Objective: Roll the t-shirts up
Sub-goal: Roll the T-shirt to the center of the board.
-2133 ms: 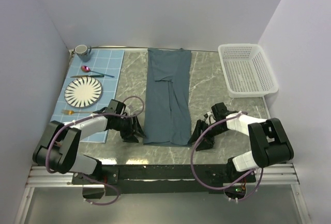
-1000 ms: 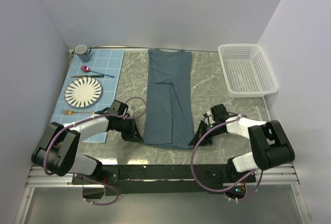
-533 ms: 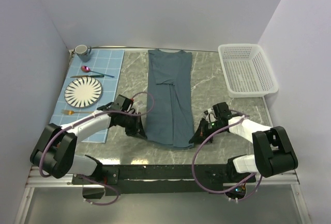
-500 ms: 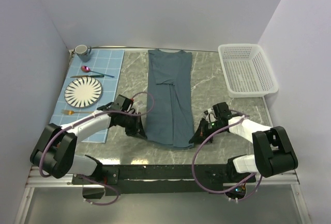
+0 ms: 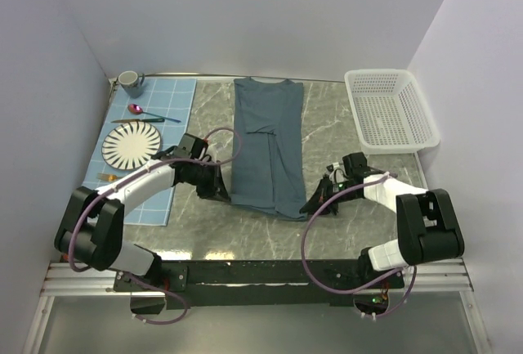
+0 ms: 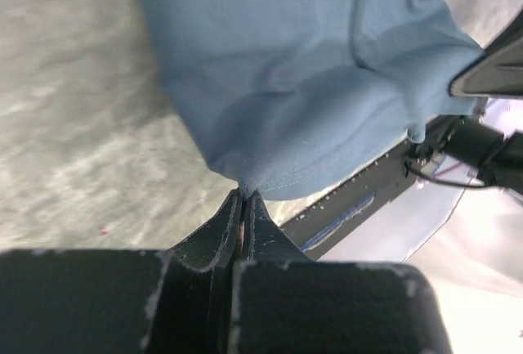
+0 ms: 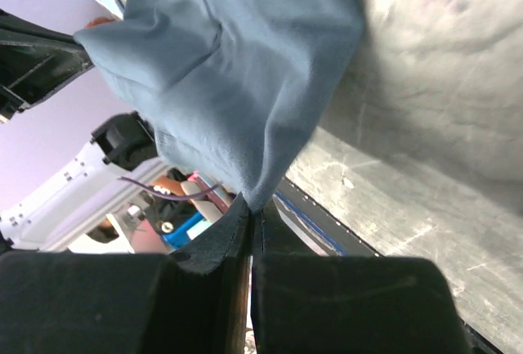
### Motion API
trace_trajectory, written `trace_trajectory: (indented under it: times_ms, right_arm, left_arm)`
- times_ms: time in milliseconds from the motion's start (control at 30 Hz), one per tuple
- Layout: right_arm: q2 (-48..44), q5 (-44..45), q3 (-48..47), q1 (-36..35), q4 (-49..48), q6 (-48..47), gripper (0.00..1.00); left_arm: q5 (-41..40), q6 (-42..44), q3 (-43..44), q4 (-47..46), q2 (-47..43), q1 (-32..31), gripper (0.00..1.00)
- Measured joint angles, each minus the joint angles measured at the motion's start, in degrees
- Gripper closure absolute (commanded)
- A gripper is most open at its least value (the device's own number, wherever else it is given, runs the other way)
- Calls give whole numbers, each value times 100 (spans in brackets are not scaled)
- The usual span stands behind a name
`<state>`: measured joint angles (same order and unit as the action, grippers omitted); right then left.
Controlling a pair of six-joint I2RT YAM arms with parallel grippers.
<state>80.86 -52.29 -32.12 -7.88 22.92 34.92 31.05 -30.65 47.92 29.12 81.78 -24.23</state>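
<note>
The slate-blue t-shirt (image 5: 267,137) lies folded into a long narrow strip down the middle of the marble table, collar end at the far side. My left gripper (image 5: 222,194) is shut on its near left hem corner. My right gripper (image 5: 310,205) is shut on the near right corner. In the left wrist view the fingertips (image 6: 243,196) pinch the t-shirt (image 6: 286,60) hem, which hangs lifted off the table. In the right wrist view the closed tips (image 7: 252,208) hold a cloth corner of the t-shirt (image 7: 237,51), also raised.
A white basket (image 5: 391,110) stands at the far right. At the left a light blue placemat (image 5: 163,129) carries a striped plate (image 5: 131,145), a mug (image 5: 130,83), a spoon (image 5: 139,109) and a fork (image 5: 110,177), close beside my left arm.
Both grippers have moved away from the table's near edge with the near hem pinched and lifted. The shirt's near end has drawn back towards the middle.
</note>
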Motion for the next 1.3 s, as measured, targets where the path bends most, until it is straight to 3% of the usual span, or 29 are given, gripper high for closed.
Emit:
trace_trajectory:
  times_ms: [267, 567, 900, 967, 1000, 1100, 1167, 1233, 1300]
  right_arm:
    - [717, -17, -632, 116, -341, 173, 100]
    - [1231, -26, -1001, 164, -570, 216, 99]
    - [1687, 61, -1268, 345, -623, 232, 91]
    - [1729, 68, -1384, 356, -629, 232, 85]
    - [1753, 63, -1453, 356, -629, 225, 75]
    - [1810, 81, -1617, 358, -660, 221, 62]
    - [1810, 83, -1648, 365, -662, 208, 57]
    - [1810, 90, -1665, 365, -634, 186, 53]
    - [1792, 129, -1674, 365, -562, 144, 50]
  left_arm:
    - [-33, -39, 168, -17, 522, 256, 99]
    - [-28, -44, 984, -229, 1228, 273, 99]
    - [-109, -44, 1115, -225, 1399, 380, 99]
    - [-138, -44, 1126, -225, 1443, 391, 96]
    - [-155, -42, 1132, -227, 1467, 391, 93]
    - [-212, -46, 1189, -212, 1543, 391, 79]
    - [-256, -15, 1224, -214, 1558, 398, 61]
    - [-319, 0, 1268, -162, 1550, 431, 50]
    - [-452, 92, 1322, -66, 1510, 470, 47]
